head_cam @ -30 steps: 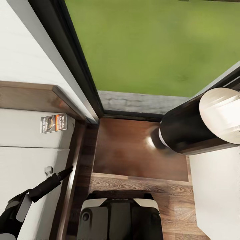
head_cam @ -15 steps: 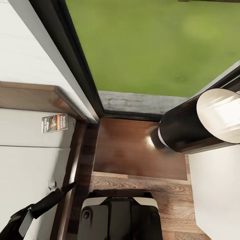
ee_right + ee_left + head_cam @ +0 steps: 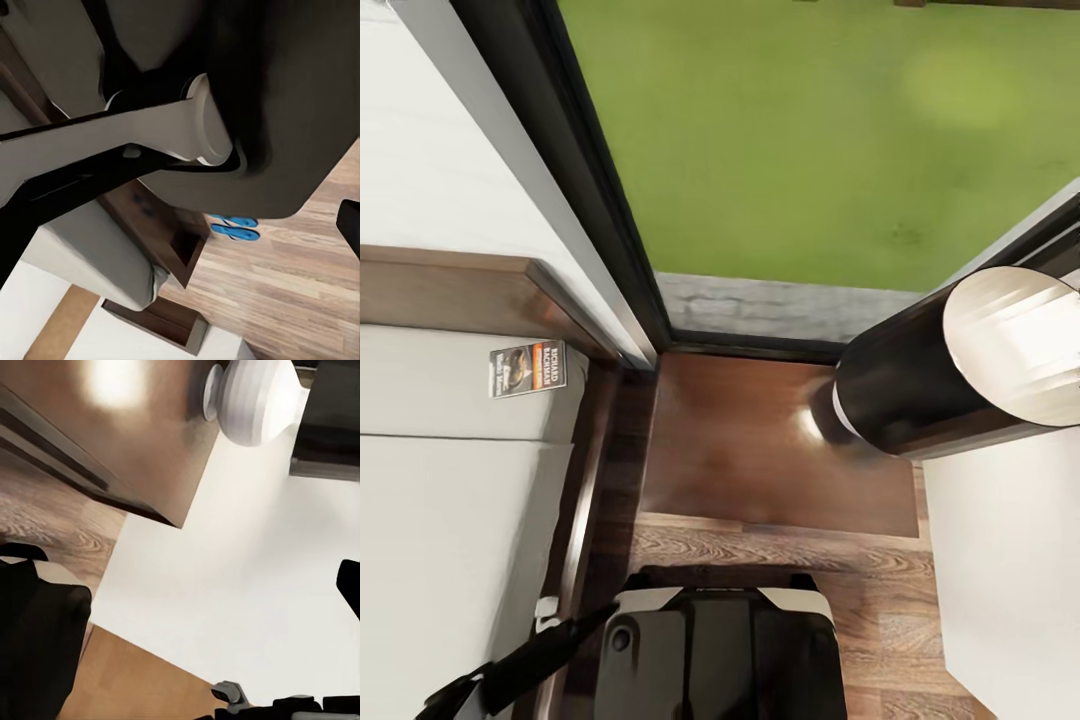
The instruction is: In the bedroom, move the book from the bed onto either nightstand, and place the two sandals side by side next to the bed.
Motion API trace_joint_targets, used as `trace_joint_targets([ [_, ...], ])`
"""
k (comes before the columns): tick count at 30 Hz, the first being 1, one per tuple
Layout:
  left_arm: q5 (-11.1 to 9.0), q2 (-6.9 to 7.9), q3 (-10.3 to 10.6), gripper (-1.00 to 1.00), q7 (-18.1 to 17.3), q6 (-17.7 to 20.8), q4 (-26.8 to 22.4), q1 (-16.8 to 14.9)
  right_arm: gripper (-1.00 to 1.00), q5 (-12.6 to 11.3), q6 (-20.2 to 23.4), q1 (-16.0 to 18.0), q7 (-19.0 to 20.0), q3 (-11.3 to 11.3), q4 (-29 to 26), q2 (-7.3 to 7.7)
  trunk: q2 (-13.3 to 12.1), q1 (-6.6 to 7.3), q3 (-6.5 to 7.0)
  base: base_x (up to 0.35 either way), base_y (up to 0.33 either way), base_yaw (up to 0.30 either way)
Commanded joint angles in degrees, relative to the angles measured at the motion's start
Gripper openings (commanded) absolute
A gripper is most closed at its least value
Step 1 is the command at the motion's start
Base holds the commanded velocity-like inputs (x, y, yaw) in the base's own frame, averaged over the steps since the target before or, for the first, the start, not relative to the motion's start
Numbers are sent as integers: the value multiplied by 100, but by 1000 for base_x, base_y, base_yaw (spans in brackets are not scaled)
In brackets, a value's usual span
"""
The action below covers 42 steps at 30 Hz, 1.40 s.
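The book (image 3: 528, 369) lies flat on the bed (image 3: 450, 520), close to the headboard and near the mattress edge that faces the nightstand (image 3: 760, 450). Its dark cover, orange band and white lettering face up. It reads as a thin, light paperback, stiff enough to lift but likely to flex, with a cover that may be slick; lying flush on a soft mattress, it gives little edge to pinch. The likeliest hold is across a long edge or the spine, pressing slightly into the mattress so a finger gets under it.

From the book, the nightstand sits at about four o'clock, its glossy worktop bare in the middle. A pale lamp (image 3: 950, 360) with a dark shade stands at its three o'clock side.

The left end effector (image 3: 555, 632) hangs at the book's six o'clock, well apart from it, over the bed frame; its opening cannot be told. The two sandals (image 3: 236, 227) lie side by side on the wood floor beside the bed in the right wrist view. The right end effector's state cannot be told.
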<state>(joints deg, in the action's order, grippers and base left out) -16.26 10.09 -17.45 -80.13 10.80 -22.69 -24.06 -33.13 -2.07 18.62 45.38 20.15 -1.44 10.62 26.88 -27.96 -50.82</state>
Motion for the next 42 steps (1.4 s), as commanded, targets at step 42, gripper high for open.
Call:
trace_joint_targets([
  [42, -30, 141, -21, 100, 1, -52, 170, 3, 100, -45, -13, 2, 55, 17, 2, 1, -396, 217, 176, 0, 0, 0],
])
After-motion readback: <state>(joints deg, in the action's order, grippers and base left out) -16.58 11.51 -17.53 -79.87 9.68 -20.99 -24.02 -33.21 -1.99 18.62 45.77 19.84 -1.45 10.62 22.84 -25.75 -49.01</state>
